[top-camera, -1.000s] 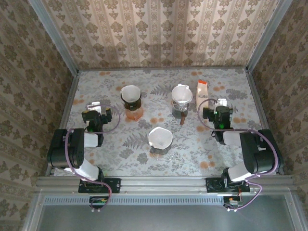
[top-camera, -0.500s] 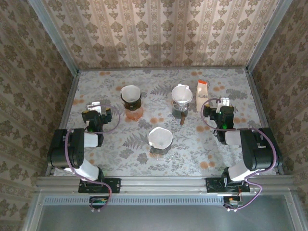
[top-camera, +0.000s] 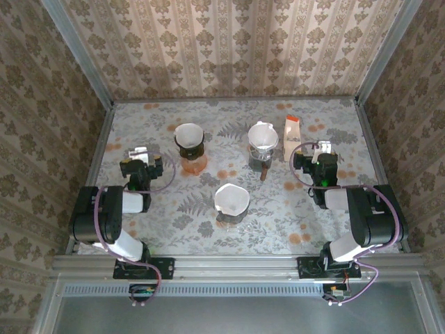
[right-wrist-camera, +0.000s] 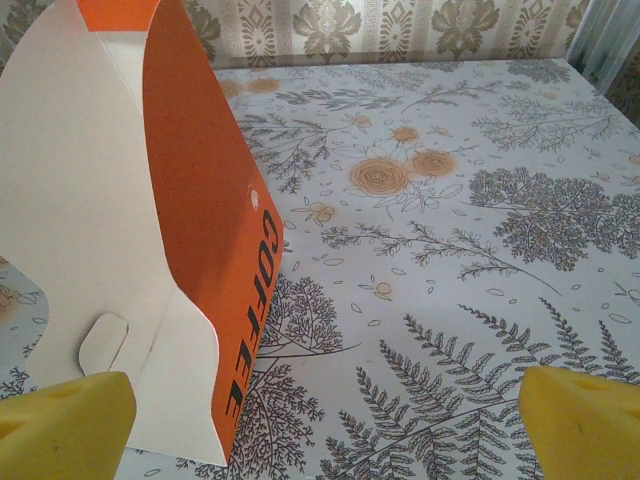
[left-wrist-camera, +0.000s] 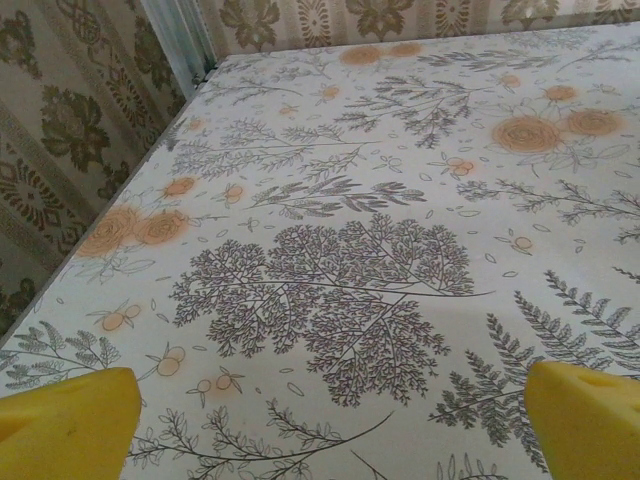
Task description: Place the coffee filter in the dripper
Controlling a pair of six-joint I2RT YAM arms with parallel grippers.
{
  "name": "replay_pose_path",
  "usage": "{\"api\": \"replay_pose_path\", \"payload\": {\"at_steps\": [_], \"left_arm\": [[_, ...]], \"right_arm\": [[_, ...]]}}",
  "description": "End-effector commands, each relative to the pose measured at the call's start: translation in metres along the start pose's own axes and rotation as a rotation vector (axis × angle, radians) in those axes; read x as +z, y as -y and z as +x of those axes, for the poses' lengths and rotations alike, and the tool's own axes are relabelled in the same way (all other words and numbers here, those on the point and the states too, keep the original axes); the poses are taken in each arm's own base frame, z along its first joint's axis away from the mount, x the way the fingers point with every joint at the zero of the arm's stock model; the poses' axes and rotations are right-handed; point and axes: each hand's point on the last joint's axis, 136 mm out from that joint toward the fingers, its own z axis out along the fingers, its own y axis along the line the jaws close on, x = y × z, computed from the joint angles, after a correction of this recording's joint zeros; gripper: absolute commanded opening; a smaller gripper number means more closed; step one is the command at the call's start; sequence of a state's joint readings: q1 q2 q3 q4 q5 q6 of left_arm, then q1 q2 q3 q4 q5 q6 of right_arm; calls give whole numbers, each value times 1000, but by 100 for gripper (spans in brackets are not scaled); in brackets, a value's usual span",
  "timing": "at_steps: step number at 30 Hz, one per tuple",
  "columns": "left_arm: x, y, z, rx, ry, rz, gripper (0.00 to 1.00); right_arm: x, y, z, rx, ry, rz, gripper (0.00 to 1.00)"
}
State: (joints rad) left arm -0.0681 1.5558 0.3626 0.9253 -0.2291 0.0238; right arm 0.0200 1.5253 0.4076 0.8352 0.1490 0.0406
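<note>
- Ok, edges: the table is boxed in by the left rail, the right rail and a patterned wall at 12 o'clock.
- The left gripper sits at 9 o'clock of the table, just beside the left rail. Its jaws are spread wide with nothing between them.
- Left wrist view: yellow pads sit in both lower corners. Bare floral top runs between them out to the wall, with a corner post at 11 o'clock.
- The right gripper sits at 3 o'clock, jaws spread wide too, holding nothing. There is some free top between it and the right rail.
- Tight spot: the filter box, orange and white with "COFFEE" on its side, stands upright at 10 o'clock of the right gripper. It is just beside that gripper's left pad; cannot tell if they touch. From 12 to 2 o'clock the top is open.
- Containers, top view: three in a triangle mid-table, apart from each other and from both grippers.
- The coffee filter is white with a wavy rim, mouth up. It is seated in a clear dripper at 6 o'clock of table centre, between the arms.
- At 11 o'clock a dark-banded cone with a pale lining stands on an amber base.
- At 1 o'clock a white cone sits on a glass carafe, with the filter box just beside it at 3 o'clock.
- What is inside any of the cones is too small to tell.
</note>
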Motion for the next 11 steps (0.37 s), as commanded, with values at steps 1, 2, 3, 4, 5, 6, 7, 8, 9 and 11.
{"api": "replay_pose_path", "payload": {"at_steps": [1,2,3,4,5,6,7,8,9,11], "left_arm": [[-2,2,-14,38,57,-24,100],[-3,2,-15,42,63,-27,100],[-3,2,-14,43,63,-27,100],[-3,2,-14,43,63,-28,100],[-3,2,-14,43,62,-28,100],[-3,2,-14,43,62,-29,100],[-3,2,-14,43,62,-28,100],[-3,2,-14,43,62,-28,100],[-3,2,-14,42,62,-28,100],[-3,2,-14,43,63,-29,100]], "right_arm": [[0,-3,-3,12,22,-8,100],[0,-2,-3,13,21,-6,100],[0,-3,-3,12,20,-7,100],[0,-3,-3,12,19,-7,100],[1,-3,-3,12,18,-7,100],[0,-3,-3,12,17,-7,100],[0,-3,-3,12,18,-7,100],[0,-2,-3,12,18,-7,100],[0,-3,-3,13,20,-8,100],[0,-3,-4,11,23,-8,100]]}}
